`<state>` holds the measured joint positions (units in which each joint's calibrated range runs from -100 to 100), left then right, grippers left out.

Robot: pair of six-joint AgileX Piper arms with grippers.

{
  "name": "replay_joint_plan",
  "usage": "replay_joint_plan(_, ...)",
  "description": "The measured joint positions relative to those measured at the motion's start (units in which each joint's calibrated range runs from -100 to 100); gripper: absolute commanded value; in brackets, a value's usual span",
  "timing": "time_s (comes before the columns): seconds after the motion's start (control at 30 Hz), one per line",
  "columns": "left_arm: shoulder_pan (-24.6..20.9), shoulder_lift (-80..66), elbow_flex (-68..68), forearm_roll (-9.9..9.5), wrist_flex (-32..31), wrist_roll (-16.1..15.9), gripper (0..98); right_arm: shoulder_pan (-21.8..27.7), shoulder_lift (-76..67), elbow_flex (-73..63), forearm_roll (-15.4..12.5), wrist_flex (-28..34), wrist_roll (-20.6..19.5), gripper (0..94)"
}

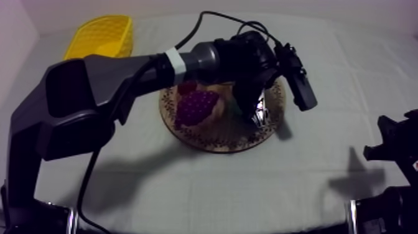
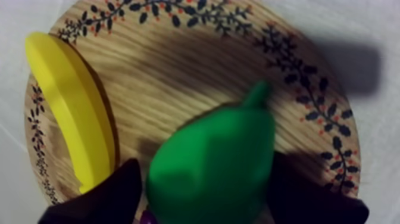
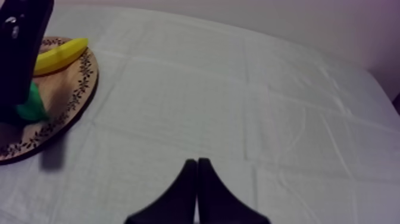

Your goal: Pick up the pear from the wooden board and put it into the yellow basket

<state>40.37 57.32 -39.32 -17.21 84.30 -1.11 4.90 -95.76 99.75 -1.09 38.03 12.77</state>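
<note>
Left gripper is clamped round the pear on the board, mid-frame from the top. Right gripper is pinched closed on nothing, lower right.

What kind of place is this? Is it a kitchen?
Probably not a kitchen. It looks like a robot practice table: a cloth-covered table, a big black robot arm, and toy fruit, a pear and a banana, on a wooden board.

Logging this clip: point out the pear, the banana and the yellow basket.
pear point(image 2: 211, 164), left wrist view, middle of its green body.
banana point(image 2: 68, 104), left wrist view, middle of its length.
yellow basket point(image 1: 104, 36), top view, its woven wall.
</note>
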Motion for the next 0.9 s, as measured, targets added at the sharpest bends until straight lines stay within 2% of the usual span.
replay_joint_plan(0.23,-0.79,-3.32,1.73,-2.79,0.39,2.6,60.3,0.0,0.0,0.0,0.0,0.0,0.0,0.3)
replay_joint_plan(0.47,-3.59,-15.05,9.82,-7.24,1.35,5.07,63.3,0.0,0.0,0.0,0.0,0.0,0.0,0.3)
replay_joint_plan(0.63,-8.17,-24.96,15.83,-9.66,1.74,5.11,64.5,0.0,0.0,0.0,0.0,0.0,0.0,0.3)
replay_joint_plan(0.9,-18.06,-36.39,25.09,-11.19,-2.61,3.81,67.4,0.0,0.0,0.0,0.0,0.0,0.0,0.3)
